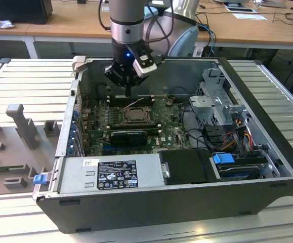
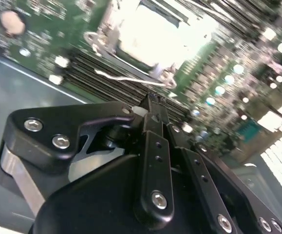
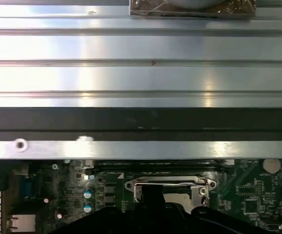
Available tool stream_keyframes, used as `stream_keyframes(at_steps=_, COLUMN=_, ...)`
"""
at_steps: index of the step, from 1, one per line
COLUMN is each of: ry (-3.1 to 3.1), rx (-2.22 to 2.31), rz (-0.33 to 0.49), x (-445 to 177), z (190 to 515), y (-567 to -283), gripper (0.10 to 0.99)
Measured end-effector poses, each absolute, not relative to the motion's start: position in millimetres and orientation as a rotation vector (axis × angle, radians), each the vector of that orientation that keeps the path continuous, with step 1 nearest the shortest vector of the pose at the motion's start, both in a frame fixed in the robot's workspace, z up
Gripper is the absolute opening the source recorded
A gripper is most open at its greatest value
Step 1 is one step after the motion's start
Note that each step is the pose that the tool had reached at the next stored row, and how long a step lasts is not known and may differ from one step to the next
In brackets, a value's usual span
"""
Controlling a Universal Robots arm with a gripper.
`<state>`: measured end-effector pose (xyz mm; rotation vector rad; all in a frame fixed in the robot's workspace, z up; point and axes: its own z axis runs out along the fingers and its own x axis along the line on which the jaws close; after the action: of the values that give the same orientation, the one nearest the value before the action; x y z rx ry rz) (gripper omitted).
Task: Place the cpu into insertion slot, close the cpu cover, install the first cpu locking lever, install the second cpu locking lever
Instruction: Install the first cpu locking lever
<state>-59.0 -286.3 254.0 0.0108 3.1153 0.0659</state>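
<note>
Exterior view gives me the black pincer (image 1: 129, 91) hanging inside the open grey metal computer case (image 1: 151, 215), its tip just beside the square, silver-rimmed socket (image 1: 135, 115) on the green board (image 1: 174, 132). Second wrist view adds what that one cannot: the slim black fingers (image 2: 154, 126) pressed together on nothing, near a thin bent wire lever (image 2: 131, 79) at the socket's edge, and the chip (image 2: 153, 29) as a pale, glare-washed square lying inside the socket.
</note>
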Motion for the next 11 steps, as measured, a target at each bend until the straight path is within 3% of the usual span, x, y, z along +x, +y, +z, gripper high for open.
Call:
stream_keyframes(at_steps=3, ry=3.114, rx=-0.001, rz=0.127, x=-55.9, z=253.7, y=-286.6, gripper=0.106)
stream_keyframes(at_steps=11, ry=3.114, rx=-0.019, rz=0.13, x=-50.2, z=234.7, y=-287.2, gripper=0.106)
